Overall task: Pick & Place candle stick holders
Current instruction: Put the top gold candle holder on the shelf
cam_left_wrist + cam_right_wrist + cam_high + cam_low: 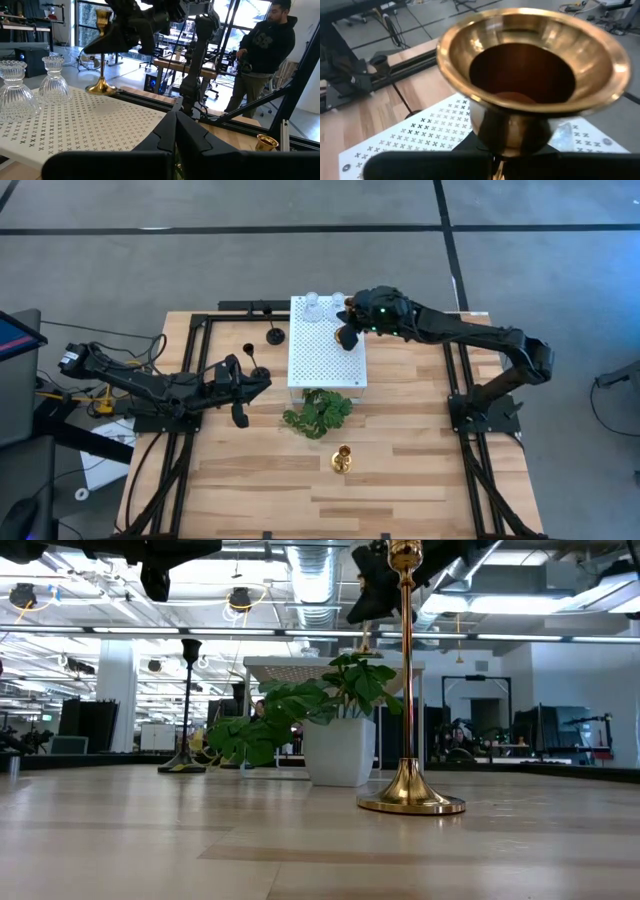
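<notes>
The right gripper is clamped on a gold holder whose base hangs just above the white board, near two glass holders. A tilt on release could topple it into them. The left gripper, fingers together, waits beside the board.

Looks like a robotics lab or open workshop floor. Wooden worktop bolted into a black metal frame on a grey concrete floor, exposed ducts and strip lights overhead, desks and monitors in the background, plus a person in a dark hoodie standing at a bench.
</notes>
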You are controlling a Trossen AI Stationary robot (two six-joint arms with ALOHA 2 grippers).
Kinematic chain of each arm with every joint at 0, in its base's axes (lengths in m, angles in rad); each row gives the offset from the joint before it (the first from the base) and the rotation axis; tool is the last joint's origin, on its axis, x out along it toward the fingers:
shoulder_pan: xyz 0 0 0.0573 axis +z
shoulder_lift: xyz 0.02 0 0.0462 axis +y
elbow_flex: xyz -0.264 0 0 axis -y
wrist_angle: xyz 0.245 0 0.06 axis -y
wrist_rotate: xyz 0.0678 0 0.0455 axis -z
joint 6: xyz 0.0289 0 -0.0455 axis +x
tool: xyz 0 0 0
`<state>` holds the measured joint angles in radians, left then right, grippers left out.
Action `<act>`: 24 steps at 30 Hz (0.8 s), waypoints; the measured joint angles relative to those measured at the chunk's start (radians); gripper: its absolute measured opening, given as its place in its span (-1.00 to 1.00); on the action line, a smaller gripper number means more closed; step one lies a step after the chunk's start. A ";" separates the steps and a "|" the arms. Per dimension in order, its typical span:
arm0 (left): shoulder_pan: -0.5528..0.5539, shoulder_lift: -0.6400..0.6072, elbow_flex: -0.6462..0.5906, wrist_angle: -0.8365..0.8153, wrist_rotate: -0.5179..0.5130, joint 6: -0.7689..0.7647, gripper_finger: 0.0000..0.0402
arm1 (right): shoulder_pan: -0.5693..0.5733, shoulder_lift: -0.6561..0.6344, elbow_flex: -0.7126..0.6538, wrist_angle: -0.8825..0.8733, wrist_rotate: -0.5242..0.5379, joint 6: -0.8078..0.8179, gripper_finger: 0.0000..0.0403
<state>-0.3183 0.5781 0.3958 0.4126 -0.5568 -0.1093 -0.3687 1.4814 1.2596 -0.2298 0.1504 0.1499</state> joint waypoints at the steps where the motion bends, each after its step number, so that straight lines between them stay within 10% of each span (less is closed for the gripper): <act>1: 0.000 0.000 0.000 0.000 0.000 0.000 -0.96 | 0.003 0.009 0.002 -0.001 0.000 0.000 -1.00; 24: 0.000 0.000 0.000 0.000 0.000 0.000 -0.96 | 0.000 0.126 0.004 0.092 0.000 -0.030 -1.00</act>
<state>-0.3187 0.5777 0.3958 0.4122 -0.5564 -0.1097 -0.3687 1.6070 1.2636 -0.1379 0.1505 0.1196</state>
